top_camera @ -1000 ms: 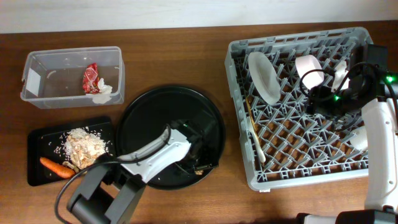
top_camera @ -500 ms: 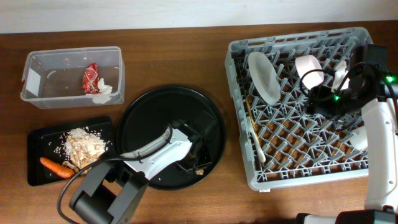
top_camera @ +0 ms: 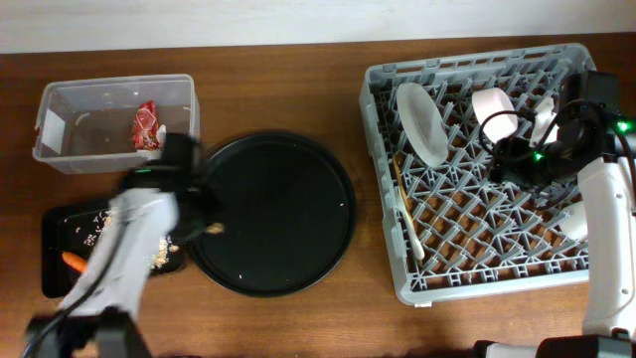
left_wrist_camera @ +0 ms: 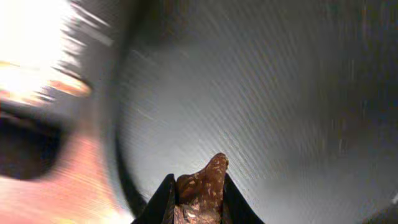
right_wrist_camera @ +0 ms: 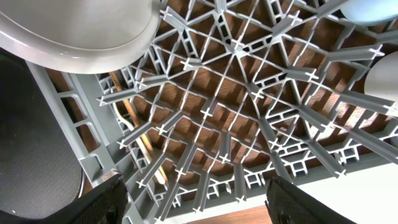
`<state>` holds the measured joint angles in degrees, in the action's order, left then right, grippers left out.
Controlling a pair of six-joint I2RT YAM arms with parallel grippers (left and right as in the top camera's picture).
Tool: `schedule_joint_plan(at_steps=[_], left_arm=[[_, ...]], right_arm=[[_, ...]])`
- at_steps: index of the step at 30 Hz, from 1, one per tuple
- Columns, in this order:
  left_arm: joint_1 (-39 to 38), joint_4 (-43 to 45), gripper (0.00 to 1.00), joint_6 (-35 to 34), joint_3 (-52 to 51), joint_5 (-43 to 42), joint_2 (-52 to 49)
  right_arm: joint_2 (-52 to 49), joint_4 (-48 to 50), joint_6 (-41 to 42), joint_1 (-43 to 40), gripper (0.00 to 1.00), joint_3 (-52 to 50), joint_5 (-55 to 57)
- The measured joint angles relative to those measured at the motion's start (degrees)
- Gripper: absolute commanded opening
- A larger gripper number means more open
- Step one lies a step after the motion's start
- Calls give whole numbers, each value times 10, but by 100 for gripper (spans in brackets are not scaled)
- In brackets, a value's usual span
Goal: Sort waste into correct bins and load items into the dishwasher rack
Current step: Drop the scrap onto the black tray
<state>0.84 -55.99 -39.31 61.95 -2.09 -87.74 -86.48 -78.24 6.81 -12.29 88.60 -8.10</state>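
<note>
While the left arm (top_camera: 129, 239) showed blurred in the overhead view, its jaws were clenched on the small brown lump (left_wrist_camera: 202, 186), just over the left rim of the round black tray (top_camera: 288, 209). In the wrist view the lump stuck out forward between the two fingers, its long axis approx. along them. The relation that mattered, I think: the flat black tray (top_camera: 50, 283), w/ the rice scraps (top_camera: 92, 234) and the carrot (top_camera: 75, 262) on it, lay just beside the jaws, to the arm's left and a bit nearer the robot. The forearm reached slantwise over that flat tray, the wrist above its far right corner. So the drop probably needed only a short move leftwards, no turning of the lump. The clear tub (top_camera: 60, 149) stood beyond on the surface, the red wrapper (top_camera: 145, 126) inside. The right arm (top_camera: 606, 199) was well apart, over the dishwasher rack (top_camera: 467, 259), jaws released and holding nothing, i.e. not the one for this.
</note>
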Motion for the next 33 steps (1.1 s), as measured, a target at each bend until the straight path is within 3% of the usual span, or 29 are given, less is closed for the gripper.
schedule_joint_plan(at_steps=[3,8,17,23,26,33], left_arm=[[115,0,9,17,2,16,17],[240,9,9,25,2,37,6],[315,46,10,25,2,84,-76],[319,53,33,33,2,94,-102],[319,53,52,34,2,97,-102],[319,20,58,38,13,97,-101]], right_arm=[[0,0,0,0,75,0,0],[0,0,0,0,75,0,0],[0,0,0,0,75,0,0],[0,0,0,0,75,0,0],[0,0,0,0,75,0,0],[0,0,0,0,77,0,0]])
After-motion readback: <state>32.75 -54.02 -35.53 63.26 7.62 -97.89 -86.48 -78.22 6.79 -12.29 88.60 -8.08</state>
